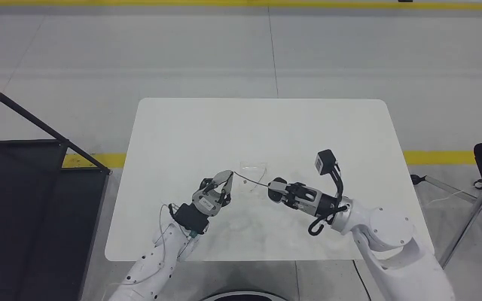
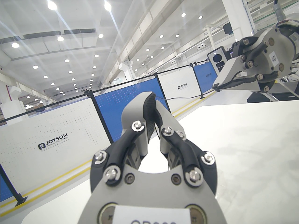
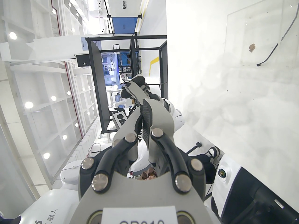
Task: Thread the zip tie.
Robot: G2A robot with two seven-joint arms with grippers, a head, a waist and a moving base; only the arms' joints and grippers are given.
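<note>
The left gripper is far higher than the clear box, on the box's left and on the side nearer the robot. Its two fingers are pressed together on one end of the thin black zip tie. In the left wrist view the left gripper holds the tie with its pads almost touching.

The zip tie goes across like a little bridge, up off the white table. It passes high over the box. It does not touch the box.

The right gripper is far higher than the box too, on its right and nearer the robot. It pinches the other end of the tie, fingers squeezed tight. The right wrist view shows these fingers closed.

Inside the clear box lie another black tie and a small brown bit.
</note>
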